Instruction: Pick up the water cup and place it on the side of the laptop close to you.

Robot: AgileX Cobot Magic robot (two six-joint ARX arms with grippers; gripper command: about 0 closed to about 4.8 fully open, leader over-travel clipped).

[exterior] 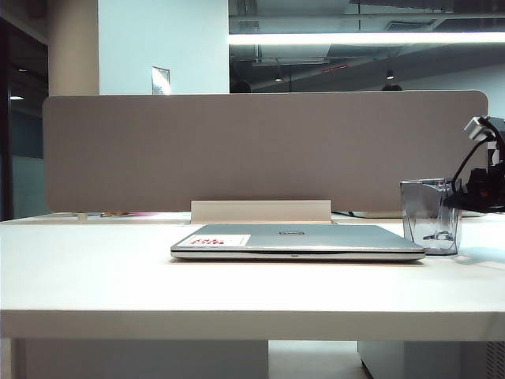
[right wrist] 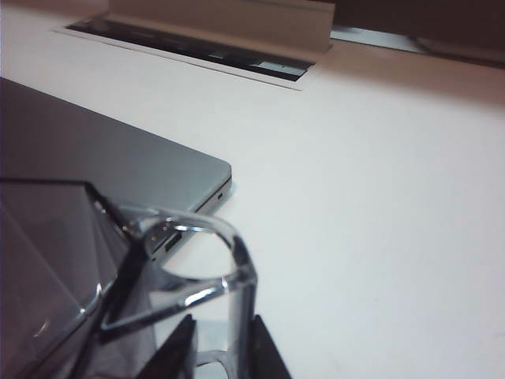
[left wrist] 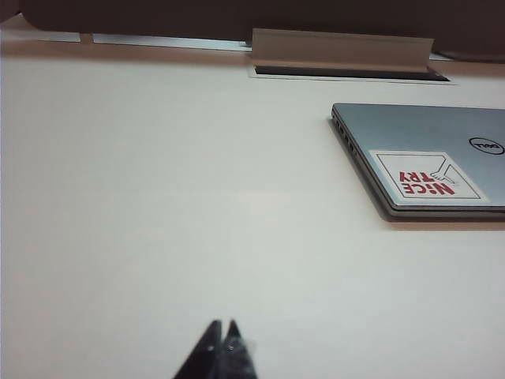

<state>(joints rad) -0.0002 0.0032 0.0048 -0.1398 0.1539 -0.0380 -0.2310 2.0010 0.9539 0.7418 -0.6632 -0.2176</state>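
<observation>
A: So, the biggest things first. What sits around the right gripper (right wrist: 222, 347)?

B: The white table (exterior: 95, 276) runs under everything, and the grey partition (exterior: 260, 150) stands well behind it. The laptop (exterior: 296, 241) lies shut and flat, off to the side of the right gripper with the cup between them.

A: And the water cup (exterior: 430, 215) against that pincer?

B: It stands upright on the table just beside the laptop's corner. In the right wrist view the cup's squared handle (right wrist: 229, 268) runs down between the two dark fingertips (right wrist: 177, 351), so the jaws straddle it, partly parted. Whether the pads actually press the handle I cannot tell; the cup's base looks to be on the table.

A: The other arm?

B: The left gripper (left wrist: 222, 347) hangs low over bare table, well apart from the laptop and its white sticker (left wrist: 426, 175) with red print. Its tips meet in a point, so it is clenched on nothing.

A: Anything in the way?

B: Only the laptop's corner, near the cup, and the cable slot (right wrist: 197, 51) with its raised flap (exterior: 260, 211) further back.
</observation>
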